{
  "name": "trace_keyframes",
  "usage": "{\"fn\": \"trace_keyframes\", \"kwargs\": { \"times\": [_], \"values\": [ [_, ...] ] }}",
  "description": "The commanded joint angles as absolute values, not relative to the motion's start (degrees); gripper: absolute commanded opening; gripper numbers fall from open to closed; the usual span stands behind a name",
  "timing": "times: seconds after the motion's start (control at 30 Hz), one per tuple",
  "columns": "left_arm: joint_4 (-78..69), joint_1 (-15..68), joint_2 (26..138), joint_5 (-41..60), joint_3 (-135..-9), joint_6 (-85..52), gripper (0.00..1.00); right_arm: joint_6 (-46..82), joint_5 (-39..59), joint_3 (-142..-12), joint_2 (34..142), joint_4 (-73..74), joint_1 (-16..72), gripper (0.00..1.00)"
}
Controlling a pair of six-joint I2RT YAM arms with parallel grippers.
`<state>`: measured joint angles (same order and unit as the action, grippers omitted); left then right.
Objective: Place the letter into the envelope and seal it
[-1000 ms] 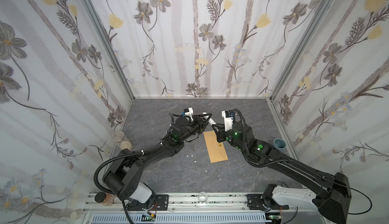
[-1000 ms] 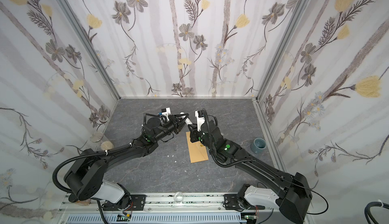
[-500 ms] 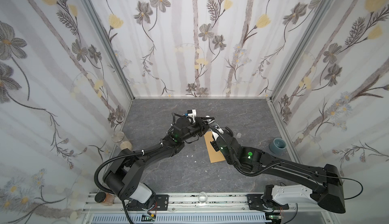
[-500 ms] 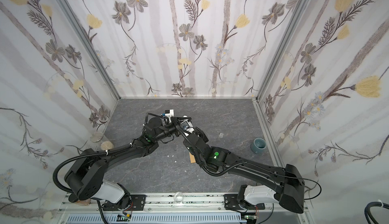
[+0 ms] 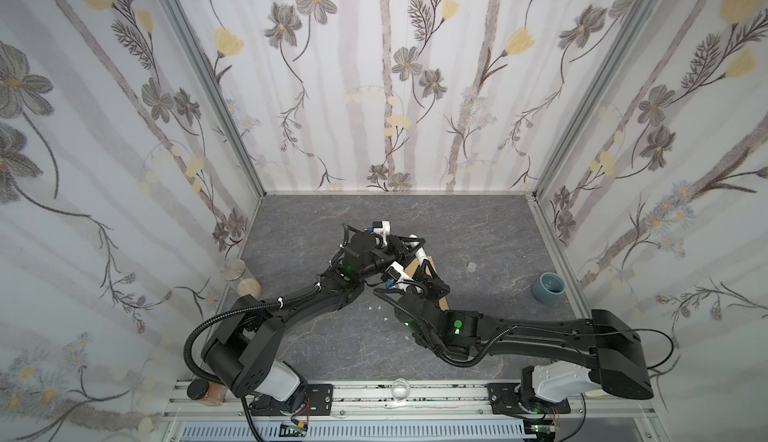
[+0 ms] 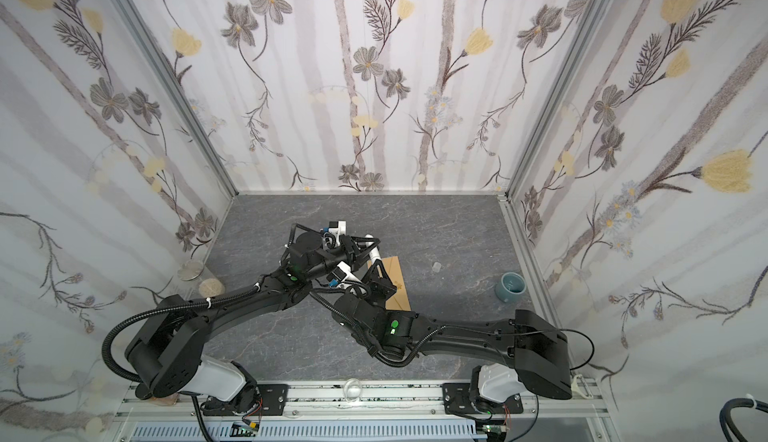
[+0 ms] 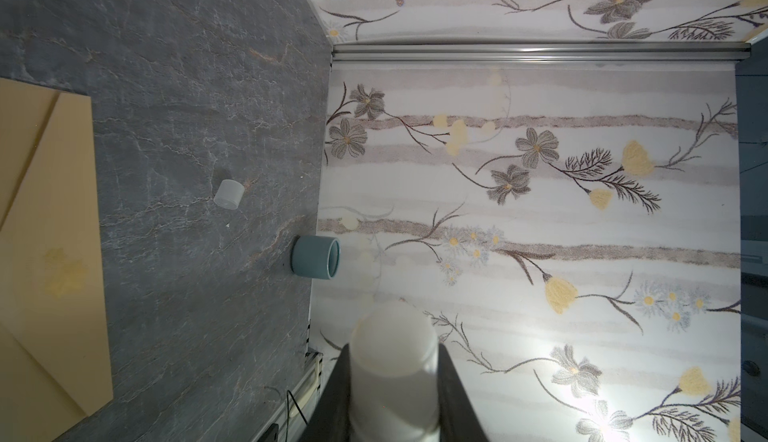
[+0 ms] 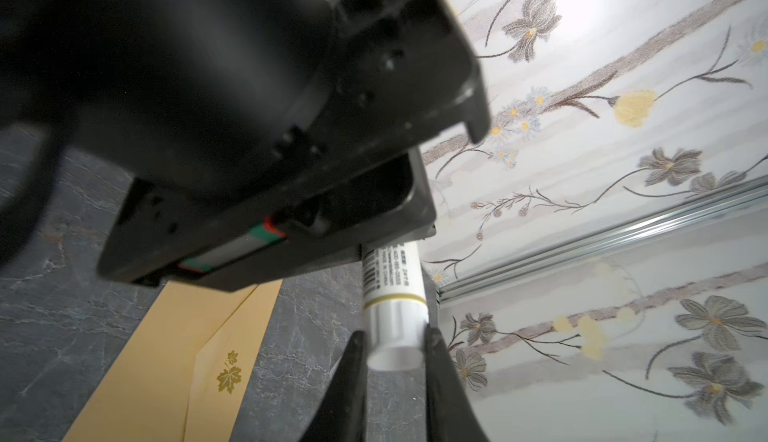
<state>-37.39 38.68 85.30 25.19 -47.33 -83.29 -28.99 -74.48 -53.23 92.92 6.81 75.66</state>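
Observation:
The tan envelope (image 5: 433,264) (image 6: 395,278) (image 8: 166,357) lies flat on the grey floor, its gold leaf sticker (image 8: 228,377) facing up. No letter shows in any view. Above the envelope's far end hangs a white glue stick (image 5: 419,253) (image 6: 374,253) (image 8: 392,294). My left gripper (image 5: 407,245) (image 7: 392,357) is shut on its labelled body. My right gripper (image 5: 426,269) (image 8: 395,344) is shut on its plain lower end. The two arms meet closely, and they hide much of the envelope in both top views.
A small translucent cap (image 5: 471,267) (image 7: 228,193) lies on the floor to the right of the envelope. A blue-grey cup (image 5: 548,288) (image 7: 316,257) stands by the right wall. Two jars (image 5: 239,278) sit against the left wall.
My right arm has dropped low and its wrist has rolled over, while its gripper stays at the glue stick's end. The left arm has barely moved.

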Motion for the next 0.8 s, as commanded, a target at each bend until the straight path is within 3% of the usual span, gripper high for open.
{"fn": "trace_keyframes", "kwargs": {
  "times": [0.0,0.13,0.33,0.6,0.77],
  "values": [
    [-44.57,38.94,84.12,23.74,-47.75,-84.99,0.00,-34.79,-70.06,-52.49,95.48,10.92,76.71,0.04],
    [-44.56,39.09,83.81,23.56,-47.53,-85.05,0.00,-34.36,-70.36,-52.64,96.22,12.12,76.73,0.06],
    [-44.65,39.05,83.41,22.14,-47.26,-84.85,0.00,-22.46,-63.84,-56.31,92.93,4.66,76.72,0.34],
    [-45.44,38.06,83.76,16.57,-47.92,-83.15,0.00,10.29,-36.64,-55.80,77.20,-3.77,73.59,0.47],
    [-47.91,38.05,84.19,12.73,-46.99,-83.38,0.00,28.74,-16.72,-47.23,65.12,4.75,61.33,0.50]
  ]
}}
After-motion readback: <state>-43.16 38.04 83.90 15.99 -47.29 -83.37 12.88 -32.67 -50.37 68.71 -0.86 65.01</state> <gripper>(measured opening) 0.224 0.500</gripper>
